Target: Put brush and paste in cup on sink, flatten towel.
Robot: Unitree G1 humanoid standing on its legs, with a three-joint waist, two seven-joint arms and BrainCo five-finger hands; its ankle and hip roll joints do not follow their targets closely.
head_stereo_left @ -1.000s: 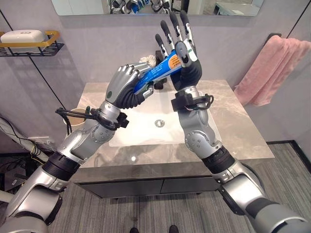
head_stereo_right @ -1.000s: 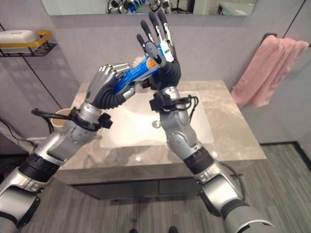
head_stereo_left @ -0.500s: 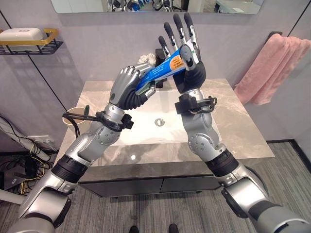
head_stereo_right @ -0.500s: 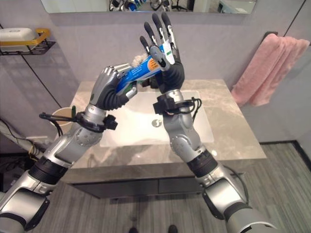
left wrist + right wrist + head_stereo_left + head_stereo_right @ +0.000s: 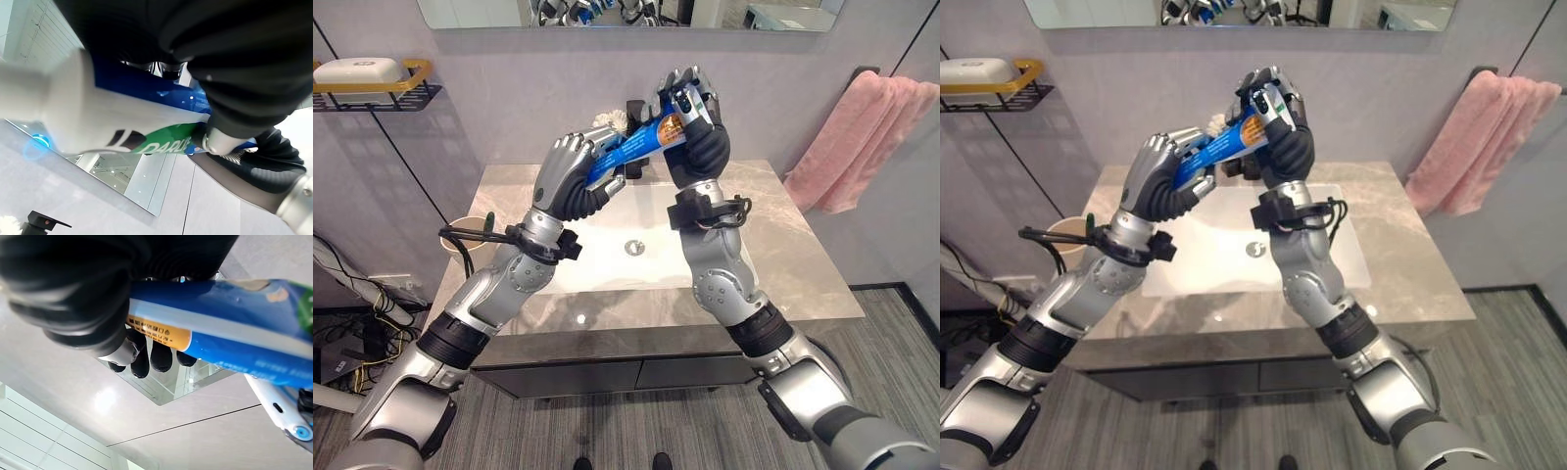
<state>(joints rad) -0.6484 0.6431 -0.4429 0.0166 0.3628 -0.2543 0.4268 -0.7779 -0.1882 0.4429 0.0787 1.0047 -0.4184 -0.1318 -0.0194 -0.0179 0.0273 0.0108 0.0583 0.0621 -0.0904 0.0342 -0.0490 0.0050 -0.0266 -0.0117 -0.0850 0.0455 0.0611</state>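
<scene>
Fingers of both raised hands, left hand (image 5: pixel 570 174) and right hand (image 5: pixel 690 117), clamp the paste (image 5: pixel 634 149).

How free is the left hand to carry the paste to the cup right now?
Probably not yet: the right hand is curled round the upper end of the paste that the left hand grips. The cup is beside the left forearm.

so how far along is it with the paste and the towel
Early stage, nothing finished. In hand: the toothpaste tube is held in the air above the sink, with the left hand curled round its lower end and the right hand curled round its upper end. Left: the tube must go into the cup at the counter's left edge, and the pink towel hangs bunched on the wall, not flattened.
</scene>
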